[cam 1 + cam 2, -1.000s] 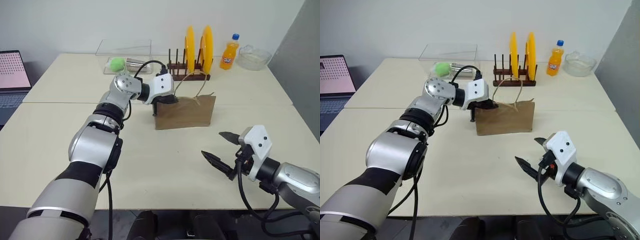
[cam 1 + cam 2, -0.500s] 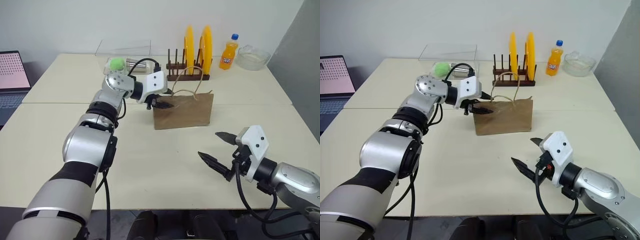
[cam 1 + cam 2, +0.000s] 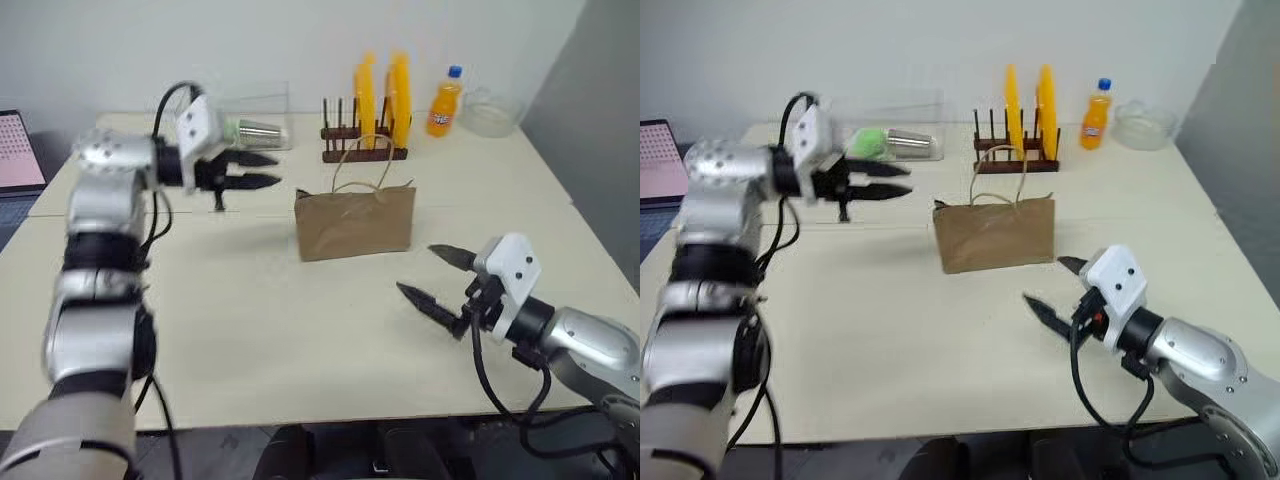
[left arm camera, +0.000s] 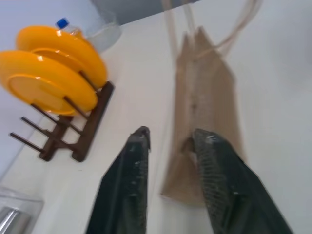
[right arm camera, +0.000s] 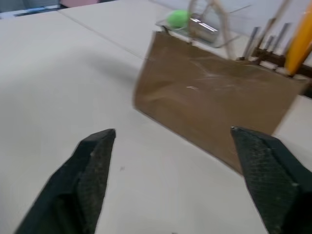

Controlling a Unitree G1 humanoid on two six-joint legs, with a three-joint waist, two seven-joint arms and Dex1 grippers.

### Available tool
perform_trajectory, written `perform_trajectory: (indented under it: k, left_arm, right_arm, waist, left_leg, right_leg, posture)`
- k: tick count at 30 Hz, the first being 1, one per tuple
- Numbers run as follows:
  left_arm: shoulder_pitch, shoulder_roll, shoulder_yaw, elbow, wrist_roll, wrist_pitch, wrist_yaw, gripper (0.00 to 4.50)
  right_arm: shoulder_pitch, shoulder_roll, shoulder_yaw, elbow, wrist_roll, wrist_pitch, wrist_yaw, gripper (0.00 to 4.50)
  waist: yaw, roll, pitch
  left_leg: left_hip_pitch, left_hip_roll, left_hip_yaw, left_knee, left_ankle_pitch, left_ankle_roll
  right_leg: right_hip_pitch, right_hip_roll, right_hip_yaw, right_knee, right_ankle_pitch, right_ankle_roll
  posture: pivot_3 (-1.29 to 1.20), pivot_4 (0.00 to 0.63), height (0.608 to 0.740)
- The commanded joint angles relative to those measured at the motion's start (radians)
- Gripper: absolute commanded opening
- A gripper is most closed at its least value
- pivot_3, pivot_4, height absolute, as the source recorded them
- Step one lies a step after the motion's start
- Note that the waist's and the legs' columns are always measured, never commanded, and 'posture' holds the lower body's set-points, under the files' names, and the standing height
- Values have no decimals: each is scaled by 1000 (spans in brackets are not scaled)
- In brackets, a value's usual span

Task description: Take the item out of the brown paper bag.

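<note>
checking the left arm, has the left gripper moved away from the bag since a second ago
Yes. The left gripper was at the bag's left edge; now it hangs well left of it, in front of the clear box, holding nothing.

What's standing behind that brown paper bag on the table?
Behind the brown paper bag stands a wooden plate rack holding two yellow plates, with an orange soda bottle farther back. The bag's inside is hidden by its paper walls, so its contents cannot be seen.
</note>
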Motion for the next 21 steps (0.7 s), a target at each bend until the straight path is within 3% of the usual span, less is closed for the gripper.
perform_trajectory:
  k: [1, 5, 8, 14, 21]
  left_arm:
    - [246, 48, 118, -468, -151, 284, 120, 87]
    - [520, -18, 247, -769, -225, 462, 348, 0]
    - [628, -87, 313, -891, -260, 533, 502, 0]
    - [842, -148, 374, -1069, -322, 582, 637, 0]
    - [949, -92, 318, -1139, -425, 576, 600, 0]
  right_arm:
    - [-69, -20, 6, 78, -70, -89, 71, 2576]
    - [-208, -61, 67, 284, -203, -197, 169, 1151]
    - [-337, -89, 134, 462, -316, -291, 247, 36]
    - [-704, -30, 284, 960, -546, -526, 362, 36]
    - [-1074, 123, 489, 1640, -824, -841, 496, 36]
  waist:
    - [2, 0, 0]
    - [11, 0, 0]
    - [23, 0, 0]
    - [13, 0, 0]
    - [9, 0, 0]
  left_leg:
    - [-1, 0, 0, 0, 0, 0]
    - [1, 0, 1, 0, 0, 0]
    - [8, 0, 0, 1, 0, 0]
    - [14, 0, 3, -2, 0, 0]
    - [17, 0, 3, -4, 0, 0]
  right_leg:
    - [-1, 0, 0, 0, 0, 0]
    - [1, 0, 1, -1, -3, 4]
    - [9, 0, 0, -2, -3, 5]
    - [13, 0, 2, -3, -3, 4]
    - [14, 0, 1, -2, -2, -5]
  posture:
    - [0, 150, 740]
    - [0, 150, 740]
    - [0, 150, 740]
    - [0, 150, 740]
    - [0, 150, 740]
